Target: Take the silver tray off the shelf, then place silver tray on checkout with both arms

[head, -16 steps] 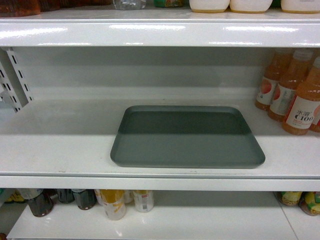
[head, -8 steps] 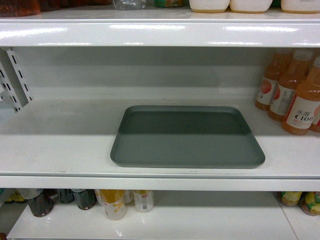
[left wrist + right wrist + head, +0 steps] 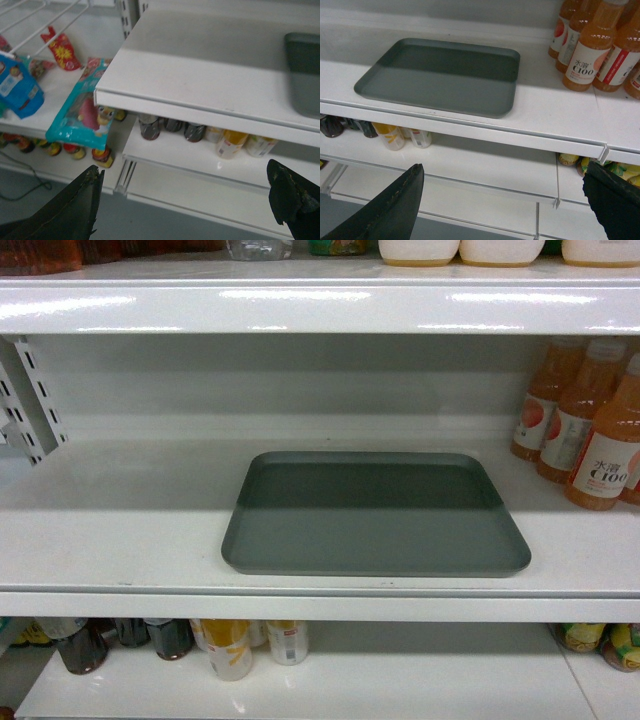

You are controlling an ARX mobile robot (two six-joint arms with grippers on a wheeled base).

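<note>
The silver tray point(image 3: 375, 515) lies flat in the middle of the white shelf point(image 3: 120, 540), its front rim close to the shelf lip. Neither gripper shows in the head view. In the left wrist view my left gripper point(image 3: 185, 200) hangs open with nothing in it, below and in front of the shelf point(image 3: 190, 80), and only the tray's left end point(image 3: 304, 70) shows at the right edge. My right gripper point(image 3: 505, 200) is also open with nothing between its fingers, low in front of the shelf point(image 3: 555, 107), with the tray point(image 3: 440, 75) up and to the left. The checkout is out of view.
Orange drink bottles point(image 3: 590, 430) stand on the shelf right of the tray, seen also from the right wrist as bottles point(image 3: 585, 55). An upper shelf board point(image 3: 320, 305) overhangs. Bottles and cans point(image 3: 230, 645) stand on the lower shelf. Snack packs point(image 3: 82, 107) lie on the neighbouring rack at left.
</note>
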